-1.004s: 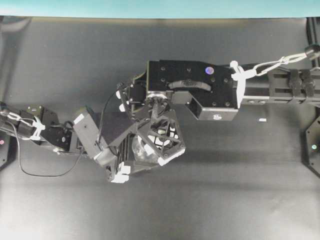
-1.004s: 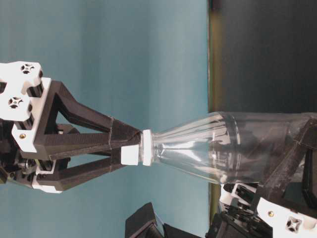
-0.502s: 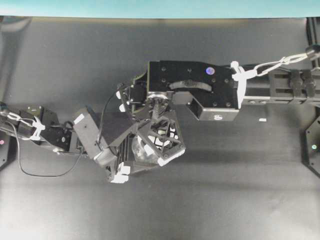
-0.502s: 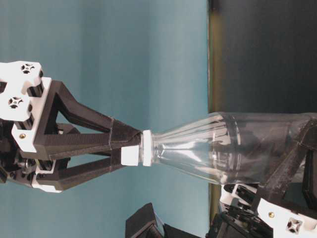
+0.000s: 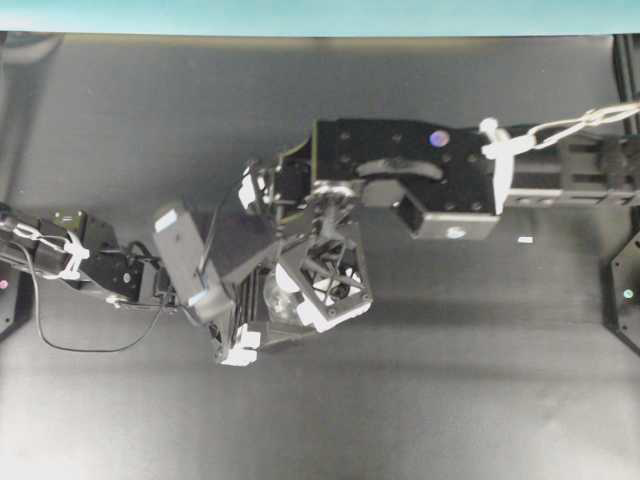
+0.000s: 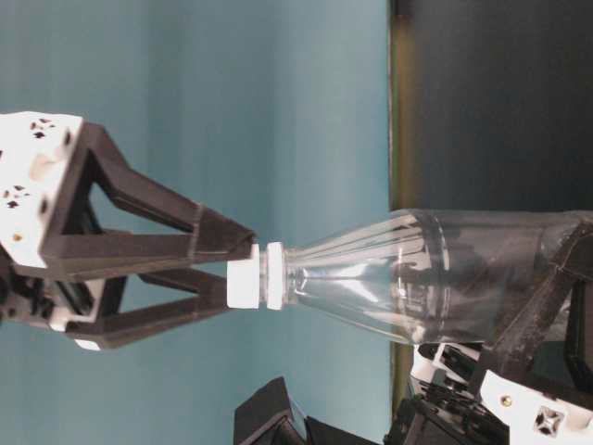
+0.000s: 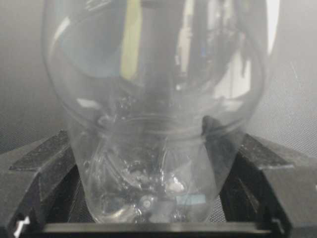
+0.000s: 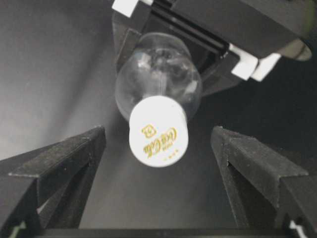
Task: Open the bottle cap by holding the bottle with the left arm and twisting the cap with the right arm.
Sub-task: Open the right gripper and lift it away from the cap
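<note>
Bottle [image 6: 417,278] gripped low by my left tool [image 7: 148,198], its white cap [image 8: 158,131] between my right tool's [image 8: 158,148] wide-open fingers [image 8: 59,163], untouched on both sides

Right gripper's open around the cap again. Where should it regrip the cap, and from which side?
Grip the bottle cap on its round side wall, coming straight down along the bottle's axis from above. The bottle stands upright, held at its base by the left gripper; the right gripper already straddles the cap, fingers open on opposite sides, apart from it.
</note>
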